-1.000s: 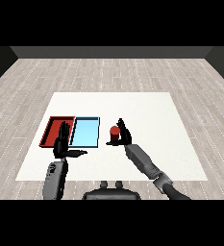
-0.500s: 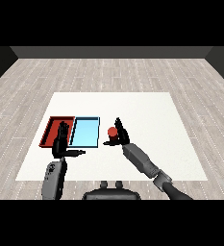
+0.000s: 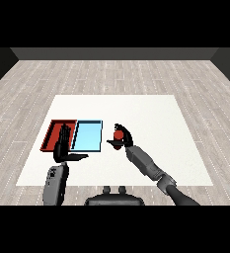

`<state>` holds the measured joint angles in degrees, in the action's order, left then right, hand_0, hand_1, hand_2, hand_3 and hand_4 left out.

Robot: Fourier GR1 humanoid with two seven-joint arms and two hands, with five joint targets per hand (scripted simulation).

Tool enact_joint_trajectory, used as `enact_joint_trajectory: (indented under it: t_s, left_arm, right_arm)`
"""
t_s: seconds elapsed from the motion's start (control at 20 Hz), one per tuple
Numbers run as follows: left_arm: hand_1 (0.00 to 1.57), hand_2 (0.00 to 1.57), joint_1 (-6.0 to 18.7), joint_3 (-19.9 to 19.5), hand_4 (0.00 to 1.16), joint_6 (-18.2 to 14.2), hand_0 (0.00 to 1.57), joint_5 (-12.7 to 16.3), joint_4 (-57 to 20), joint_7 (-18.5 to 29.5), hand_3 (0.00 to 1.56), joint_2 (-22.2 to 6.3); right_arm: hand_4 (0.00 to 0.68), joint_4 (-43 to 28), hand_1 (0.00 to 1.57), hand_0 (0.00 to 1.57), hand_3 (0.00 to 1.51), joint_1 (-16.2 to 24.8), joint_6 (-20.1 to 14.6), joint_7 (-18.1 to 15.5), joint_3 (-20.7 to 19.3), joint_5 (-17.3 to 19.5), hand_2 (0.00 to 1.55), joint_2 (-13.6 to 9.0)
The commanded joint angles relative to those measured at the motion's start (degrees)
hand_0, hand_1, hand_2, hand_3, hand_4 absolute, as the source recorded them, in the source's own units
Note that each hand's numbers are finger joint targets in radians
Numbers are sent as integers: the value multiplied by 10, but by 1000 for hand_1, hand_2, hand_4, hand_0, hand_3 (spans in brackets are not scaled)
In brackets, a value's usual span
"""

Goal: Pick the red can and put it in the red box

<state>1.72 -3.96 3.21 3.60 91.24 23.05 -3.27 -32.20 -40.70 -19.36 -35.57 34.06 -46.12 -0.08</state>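
Note:
The red can (image 3: pixel 118 135) is in my right hand (image 3: pixel 123 139), whose fingers and thumb curl round it, just right of the light blue tray (image 3: pixel 87 136). It still stands on the white table. The red tray (image 3: pixel 54 134) lies left of the blue one. My left hand (image 3: pixel 63 146) stands with straight fingers over the red tray's near right part, thumb pointing right, holding nothing.
The white table (image 3: pixel 151 118) spreads wide to the right and behind the trays. Its front edge runs just below both forearms. Grey wood flooring surrounds it.
My right hand has closed round the red can. The left hand has stayed where it was.

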Motion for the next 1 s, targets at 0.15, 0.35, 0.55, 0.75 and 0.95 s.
enact_joint_trajectory:
  t_s: [0.15,0.35,0.55,0.75,0.95]
  left_arm:
    - [0,0,-9,9,0,-12,0,-15,1,15,0,10]
    - [0,0,33,-2,0,-16,0,-6,-24,-6,0,6]
    - [0,0,-6,6,0,-2,0,-1,23,-15,0,0]
    - [0,0,-6,10,0,-14,0,-17,7,5,0,7]
    - [0,0,-3,7,0,-1,0,-8,-12,15,0,3]
  right_arm:
    - [566,52,1571,1571,1437,-13,-43,25,7,6,1489,1]
    - [575,43,1571,1571,1429,-42,-62,51,21,-16,1484,1]
    - [577,16,1571,1571,1433,-24,-77,50,34,-16,1487,1]
    - [582,5,1571,1571,1427,-21,-78,62,17,12,1486,1]
    - [595,-23,1571,1571,1411,-38,-79,82,-39,53,1481,-12]
